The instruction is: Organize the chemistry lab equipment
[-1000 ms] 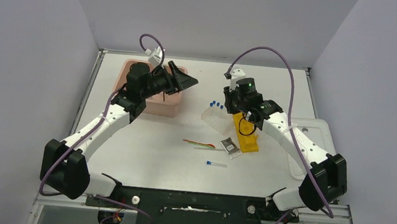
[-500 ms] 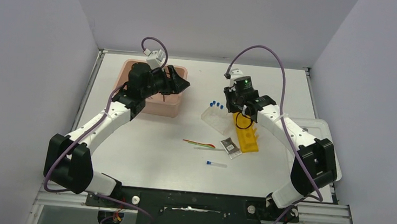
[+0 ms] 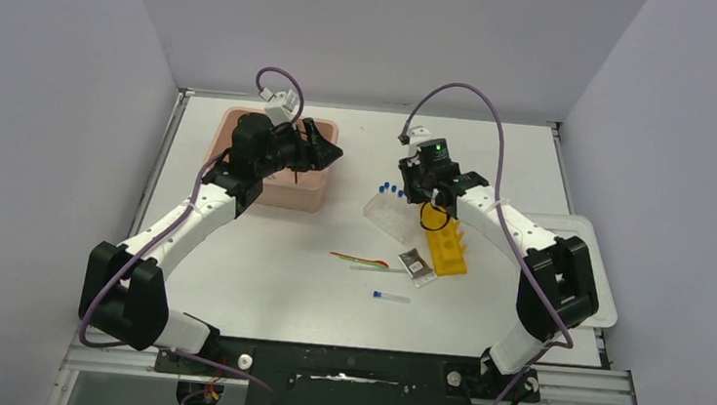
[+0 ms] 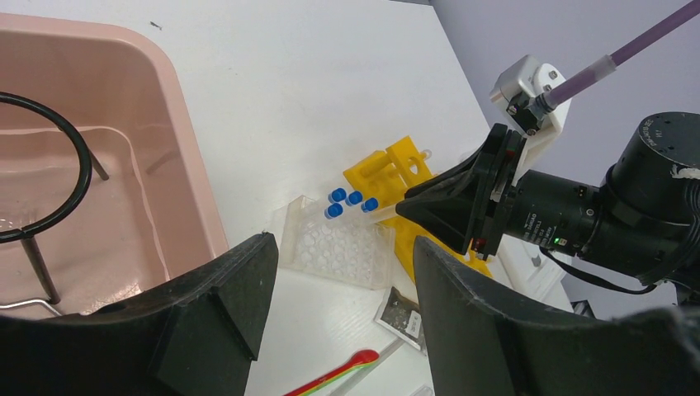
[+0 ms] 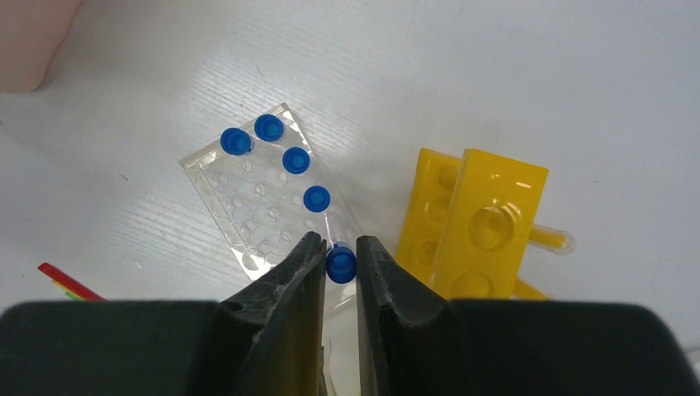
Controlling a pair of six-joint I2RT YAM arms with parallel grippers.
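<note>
The blue-capped tube (image 5: 341, 264) could be tipping and missing its hole, since it is sitting at the 5 o'clock corner of the clear tube rack (image 5: 248, 206), with the yellow holed rack (image 5: 487, 223) crowding in at 3 o'clock. The right gripper (image 5: 340, 247) is pinching that tube, jaws nearly closed. The left gripper (image 4: 342, 247) is gaping wide, holding nothing, beside the pink tub (image 4: 191, 165).

a white table (image 3: 268, 293) sits boxed in by plain pale grey walls (image 3: 380, 28). the light is soft and even.
</note>
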